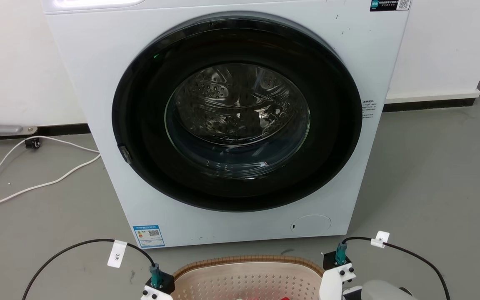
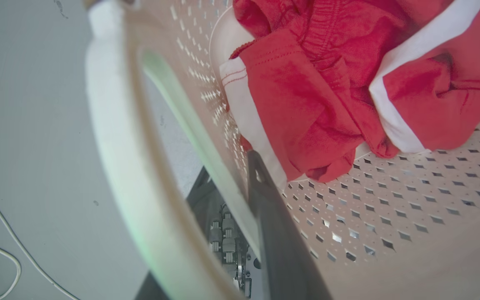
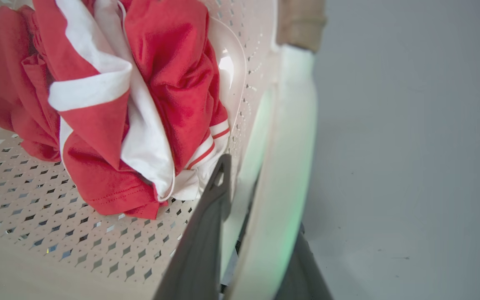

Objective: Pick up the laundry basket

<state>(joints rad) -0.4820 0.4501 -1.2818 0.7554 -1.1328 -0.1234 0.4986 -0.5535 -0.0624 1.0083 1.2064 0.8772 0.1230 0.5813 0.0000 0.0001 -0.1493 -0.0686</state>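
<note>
The basket (image 1: 248, 266) lies low in the middle of the head view, and its brown rim curves toward the washer (image 1: 231, 125). The washer stands close behind the basket on the grey floor (image 1: 431, 187), its round door closed and facing the basket. I cannot tell whether the basket rests on the floor or hangs above it.

Inside the basket lies 1 crumpled red and white garment (image 2: 327, 83), on the perforated bottom and against the wall.

The left gripper (image 2: 227, 166) is at the basket's left end. 1 of its fingers (image 2: 273, 216) is inside against the wall, and the other is outside under the white handle (image 2: 115, 158). Its 2 fingers are clenched on that handle.

The right gripper (image 3: 242, 175) is at the basket's right end. 1 finger (image 3: 206, 233) is inside beside the garment, and the other is outside, so the right handle (image 3: 286, 175) is pinched between the 2.

To the left of the basket, well apart from it, a white cable (image 1: 36, 183) loops over the floor.
</note>
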